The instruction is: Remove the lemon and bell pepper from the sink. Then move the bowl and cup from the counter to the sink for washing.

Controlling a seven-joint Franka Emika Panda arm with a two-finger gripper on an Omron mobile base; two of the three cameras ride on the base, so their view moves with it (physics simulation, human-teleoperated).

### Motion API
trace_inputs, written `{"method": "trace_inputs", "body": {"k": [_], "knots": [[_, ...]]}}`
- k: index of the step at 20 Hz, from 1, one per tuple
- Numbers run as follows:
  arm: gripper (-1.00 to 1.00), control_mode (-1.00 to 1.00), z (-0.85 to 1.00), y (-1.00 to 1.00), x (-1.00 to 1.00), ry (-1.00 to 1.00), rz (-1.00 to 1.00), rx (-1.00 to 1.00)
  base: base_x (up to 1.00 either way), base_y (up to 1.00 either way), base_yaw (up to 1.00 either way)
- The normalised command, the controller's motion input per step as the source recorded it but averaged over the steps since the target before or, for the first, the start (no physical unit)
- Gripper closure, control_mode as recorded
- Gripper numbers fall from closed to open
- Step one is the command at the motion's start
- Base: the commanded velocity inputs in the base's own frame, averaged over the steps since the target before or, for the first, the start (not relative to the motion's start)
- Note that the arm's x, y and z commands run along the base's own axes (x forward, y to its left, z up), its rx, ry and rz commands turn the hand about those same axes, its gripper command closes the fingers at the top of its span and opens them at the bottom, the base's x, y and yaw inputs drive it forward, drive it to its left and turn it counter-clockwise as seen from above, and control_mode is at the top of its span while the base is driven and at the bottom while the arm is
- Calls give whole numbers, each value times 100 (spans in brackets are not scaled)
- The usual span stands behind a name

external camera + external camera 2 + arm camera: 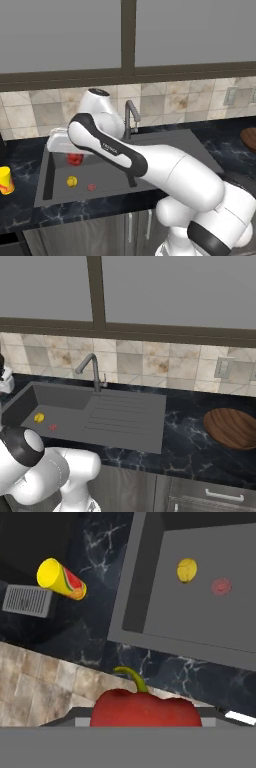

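- Up close, the shiny red bell pepper [146,708] with its curved green stem sits right at the bottom of the hand view, where the fingers rise; the fingers themselves show on either side of it, clenched on it.
- From the left base view, the same bell pepper [75,159] appears just below the white hand, above the left end of the dark grey rectangular sink [48,172].
- Down on the basin's flat floor rests the small plain yellow lemon [72,181], with a flat dull reddish disc [91,187] just beside it; both are apart from the pepper.
- Left of the basin, the small yellow cup with a red-orange mark [5,180] stands on the black marbled bench [20,205], near the sink's rim.
- Across the ribbed drainboard [122,413], well apart from the basin, the wide, shallow, dark brown wooden bowl [231,427] lies on the bench, its grain showing in streaks.
- Behind the sink, a grey curved faucet [89,370] rises before a wall of mottled beige tiles [150,366].
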Motion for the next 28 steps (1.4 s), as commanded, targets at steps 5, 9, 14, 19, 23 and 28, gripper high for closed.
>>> {"method": "trace_inputs", "body": {"k": [5, 9, 14, 19, 23, 28], "knots": [[100, -100, -6, 30, -25, 0, 5, -6, 0, 0, 0], [100, -100, -10, 30, -16, -7, 1, -10, 0, 0, 0], [100, -100, -12, 29, -5, -11, 0, -10, 0, 0, 0], [100, -100, -8, 28, -1, 0, 0, -1, 0, 0, 0], [100, -100, -6, 28, 0, 1, 2, 0, 0, 0, 0], [100, -100, -10, 29, 0, 0, 0, 0, 0, 0, 0]]}}
